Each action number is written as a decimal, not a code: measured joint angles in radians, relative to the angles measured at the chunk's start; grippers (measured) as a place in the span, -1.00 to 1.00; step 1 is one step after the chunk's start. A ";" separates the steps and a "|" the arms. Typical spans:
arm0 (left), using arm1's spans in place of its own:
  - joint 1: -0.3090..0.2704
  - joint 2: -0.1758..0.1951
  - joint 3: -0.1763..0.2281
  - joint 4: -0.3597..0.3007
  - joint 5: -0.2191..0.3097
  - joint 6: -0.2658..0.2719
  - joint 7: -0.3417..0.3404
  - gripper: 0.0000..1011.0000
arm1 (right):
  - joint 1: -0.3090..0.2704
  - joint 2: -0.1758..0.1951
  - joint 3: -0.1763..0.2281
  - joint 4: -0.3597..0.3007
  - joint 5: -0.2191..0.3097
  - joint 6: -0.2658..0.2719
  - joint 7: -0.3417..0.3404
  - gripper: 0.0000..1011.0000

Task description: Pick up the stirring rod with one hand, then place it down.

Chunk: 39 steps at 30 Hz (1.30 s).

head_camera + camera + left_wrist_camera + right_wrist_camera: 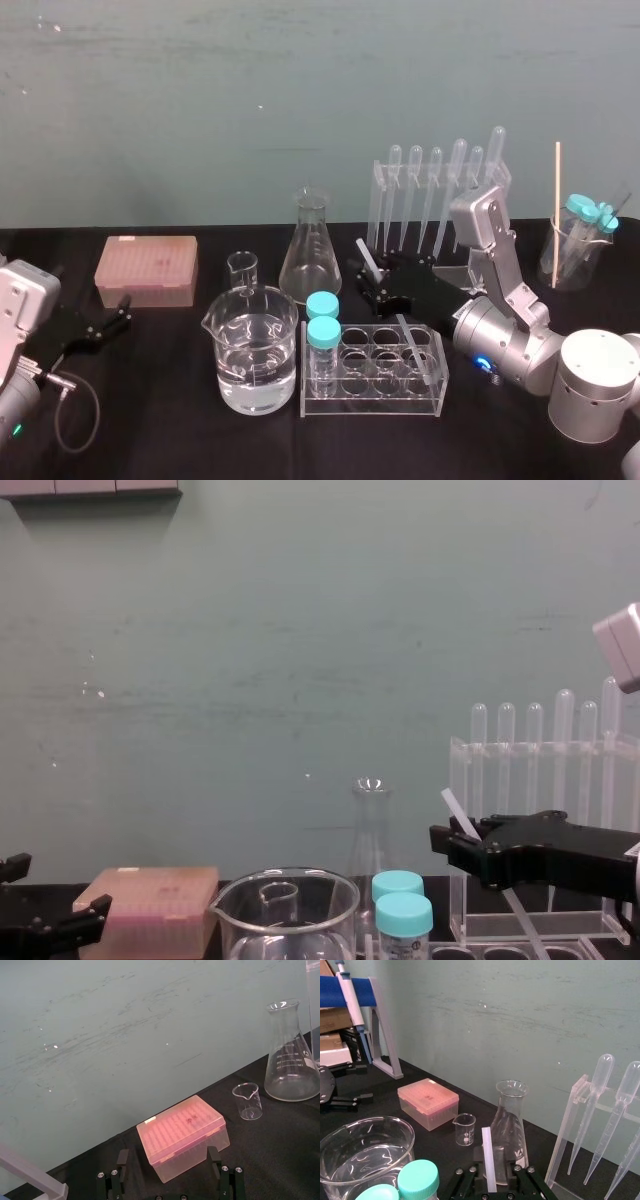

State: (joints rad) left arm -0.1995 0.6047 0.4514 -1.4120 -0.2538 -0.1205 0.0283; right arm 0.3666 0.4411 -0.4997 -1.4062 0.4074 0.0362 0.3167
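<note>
The stirring rod (368, 262) is a thin translucent-white stick. It leans with its lower end in the clear tube rack (372, 402) and its top pointing up and back. My right gripper (372, 285) reaches in from the right and brackets the rod's upper part. In the right wrist view the rod (488, 1160) stands between the narrowed jaws of the right gripper (492, 1182), with a slim gap on one side. From the chest, the rod (452, 805) pokes up out of the black right gripper (458, 852). At the table's left edge my left gripper (105, 325) lies parked and open.
A water-filled beaker (255, 355) stands just left of the rack, and two blue-capped vials (322, 335) stand in the rack's left end. An Erlenmeyer flask (311, 250), a small beaker (242, 268) and a pink tip box (147, 270) stand behind. A pipette stand (435, 190) rises at the back right.
</note>
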 joint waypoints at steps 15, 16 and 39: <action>0.000 0.000 0.000 0.000 0.000 0.000 0.000 0.98 | -0.003 -0.005 0.009 0.002 0.000 -0.012 0.007 -0.87; 0.000 0.000 0.000 0.000 0.000 0.000 0.000 0.98 | -0.004 -0.008 0.014 0.003 0.001 -0.019 0.010 -0.87; 0.000 0.000 0.000 0.000 0.000 0.000 0.000 0.98 | 0.000 -0.109 0.174 0.037 0.054 -0.502 0.159 -0.87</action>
State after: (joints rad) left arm -0.1995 0.6047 0.4514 -1.4120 -0.2539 -0.1205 0.0283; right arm 0.3662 0.3323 -0.3259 -1.3689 0.4610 -0.4657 0.4753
